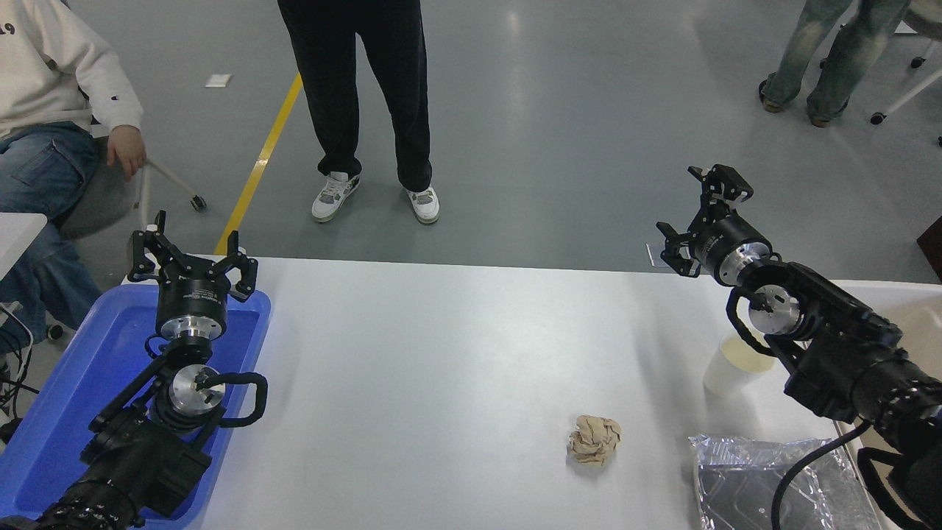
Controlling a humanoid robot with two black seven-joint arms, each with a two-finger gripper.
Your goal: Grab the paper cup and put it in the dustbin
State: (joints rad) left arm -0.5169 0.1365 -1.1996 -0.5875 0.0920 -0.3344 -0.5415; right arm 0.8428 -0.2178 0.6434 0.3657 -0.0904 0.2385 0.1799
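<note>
The cup [728,372], just below the black right gripper [699,221], is white outside and cream inside. The paper ball [595,439] is tan. The foil tray [765,482] is crinkled silver. Under the black left gripper [193,258] the tray [44,412] is blue. The table [456,353] is white.

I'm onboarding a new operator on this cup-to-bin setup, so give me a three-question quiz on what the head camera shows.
1. True or false: the paper cup stands upright on the white table, held by neither gripper.
2. What lies nearest the crumpled tan paper ball? A) blue tray B) foil tray C) left gripper
3. Fill in: the right gripper is raised beyond the cup with its fingers ____.

Key: 1 true; 2 B; 3 open. The right arm partly hides the cup, and only a beige edge of the dustbin shows behind it.
</note>
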